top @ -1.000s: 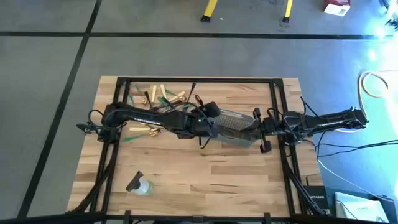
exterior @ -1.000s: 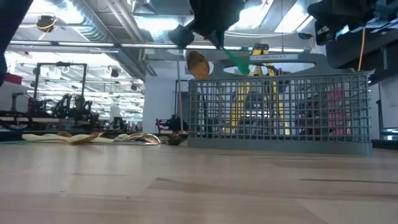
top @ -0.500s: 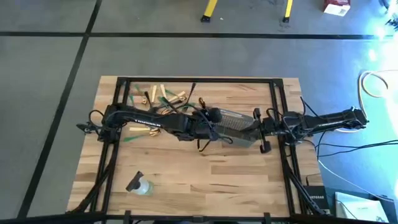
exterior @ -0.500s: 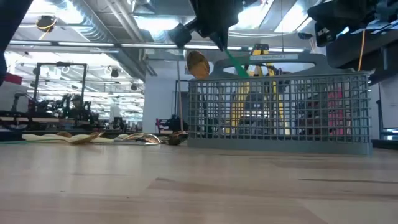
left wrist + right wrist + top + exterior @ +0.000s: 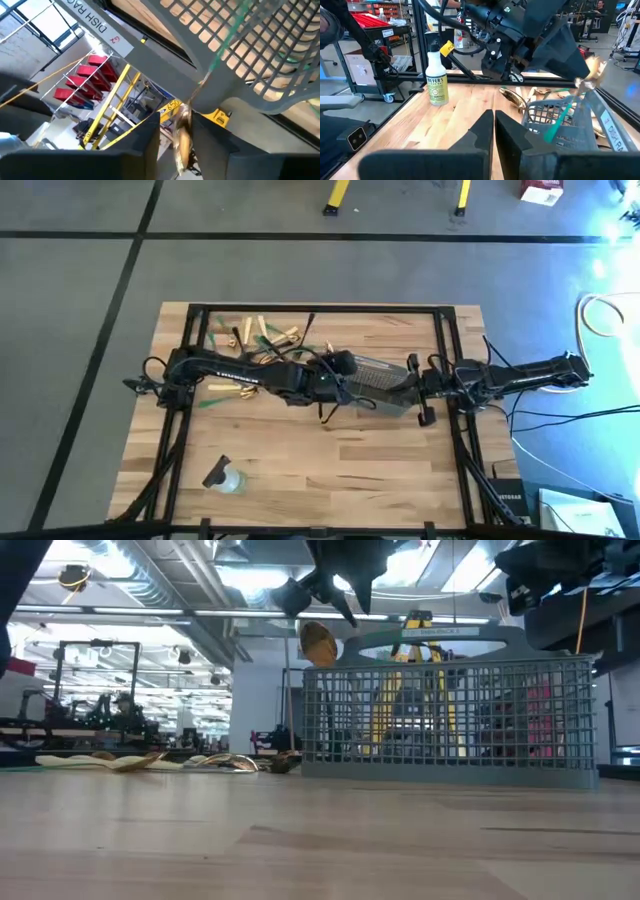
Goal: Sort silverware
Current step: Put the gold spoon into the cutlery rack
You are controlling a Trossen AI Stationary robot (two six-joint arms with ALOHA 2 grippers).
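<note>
One green utensil dropping into basket

One green utensil point(image 5: 559, 121) is leaning tilted inside the grey mesh basket point(image 5: 385, 385), free of any grip. Left gripper point(image 5: 340, 585) is hovering over the basket's left end, jaws apart. Loose silverware point(image 5: 258, 338) is lying on the surface point(image 5: 330, 465) at far left. Right gripper point(image 5: 493, 122) is waiting beside the basket's right end, jaws together.
</note>
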